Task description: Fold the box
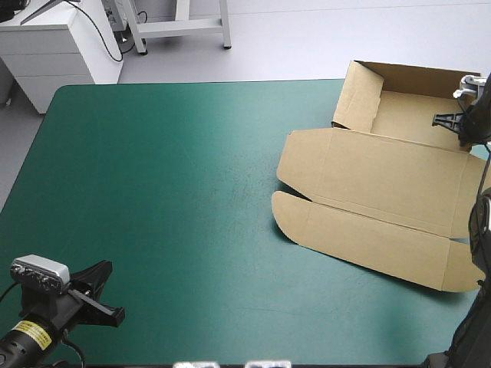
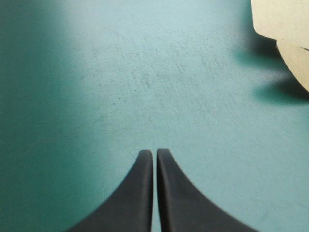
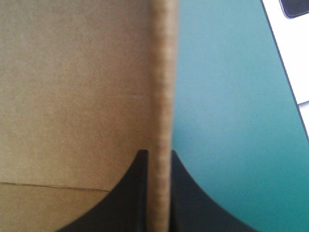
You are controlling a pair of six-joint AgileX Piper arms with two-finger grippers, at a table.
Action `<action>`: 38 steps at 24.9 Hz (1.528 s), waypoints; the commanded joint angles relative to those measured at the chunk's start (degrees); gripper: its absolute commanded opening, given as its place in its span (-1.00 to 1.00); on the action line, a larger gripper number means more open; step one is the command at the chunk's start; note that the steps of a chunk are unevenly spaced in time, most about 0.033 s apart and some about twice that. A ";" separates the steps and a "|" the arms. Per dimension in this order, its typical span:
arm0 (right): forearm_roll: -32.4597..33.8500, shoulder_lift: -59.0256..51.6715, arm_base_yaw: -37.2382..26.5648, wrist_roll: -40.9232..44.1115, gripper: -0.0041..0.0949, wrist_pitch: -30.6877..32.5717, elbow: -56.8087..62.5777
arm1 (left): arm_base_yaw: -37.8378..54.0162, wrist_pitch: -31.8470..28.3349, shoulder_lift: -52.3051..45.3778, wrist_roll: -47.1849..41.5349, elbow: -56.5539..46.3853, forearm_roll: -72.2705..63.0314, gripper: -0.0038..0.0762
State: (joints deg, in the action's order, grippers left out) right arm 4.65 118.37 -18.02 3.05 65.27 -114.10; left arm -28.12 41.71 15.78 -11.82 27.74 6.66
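- Right gripper (image 3: 155, 153): all but closed, pinching the upright edge of a raised wall (image 3: 162, 92) of the box (image 1: 383, 184). One black finger stands inside the wall and one outside.
- Left gripper (image 2: 154, 151): fingers pressed together with only a slit between them, holding nothing. It hovers low over bare cover, well apart from the box.
- Table (image 1: 153, 192): the teal-green cover is flat, faintly scuffed and unobstructed ahead of the left gripper. Its smoothness suggests that the board will slide when pushed.
- Floor (image 3: 299, 63): pale, beginning just past the table edge on the outer side of the right gripper.
- Box: brown corrugated board, lying ahead of the left gripper and off to one side. It is probably light and stiff, bending readily only along its scored creases.
- Tray end (image 1: 406, 115): its walls are partly raised and surround the right gripper's inner finger.
- Lid panels (image 1: 376, 176): they lie flat, reaching from the right gripper toward the left.
- Rounded flap (image 1: 360, 238): the part nearest the left gripper. Its free edge is judged the best hold, since a pinch on a crease may crush it.
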 commanded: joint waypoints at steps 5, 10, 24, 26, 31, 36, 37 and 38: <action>1.04 -1.01 -1.07 0.53 -0.95 -4.07 -1.86 | -0.36 -1.80 0.63 -0.19 1.40 0.52 -0.89; 0.94 -1.01 -3.43 0.53 -0.86 -3.93 -1.86 | -0.36 -1.68 0.63 -0.19 1.40 0.42 -0.89; 0.76 -1.56 -10.49 0.27 0.28 1.08 -4.41 | -0.36 -2.29 0.63 -0.19 1.40 0.42 -0.89; -0.92 -3.37 -10.49 -0.04 0.28 3.33 -10.38 | -0.36 -2.18 0.63 -0.19 1.40 0.53 -0.89; -15.60 -13.33 -10.20 -10.59 -0.96 6.41 -17.81 | -0.36 -2.28 0.63 -0.19 1.40 0.53 -0.89; -19.00 -24.18 -3.92 -11.65 -0.92 6.41 -9.28 | -0.36 -1.80 0.63 -0.19 1.40 0.38 -0.89; -19.13 -26.81 -1.41 -13.11 -0.92 6.27 -4.59 | -0.36 -1.78 0.63 -0.19 1.40 0.38 -0.89; -19.13 -28.18 0.00 -13.49 -0.92 5.86 -2.00 | -0.36 -1.78 0.63 -0.19 1.40 0.49 -0.89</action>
State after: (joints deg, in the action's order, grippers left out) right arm -13.25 96.14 -21.22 -8.39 71.20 -120.44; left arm -28.12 43.47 15.68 -11.82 27.74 6.84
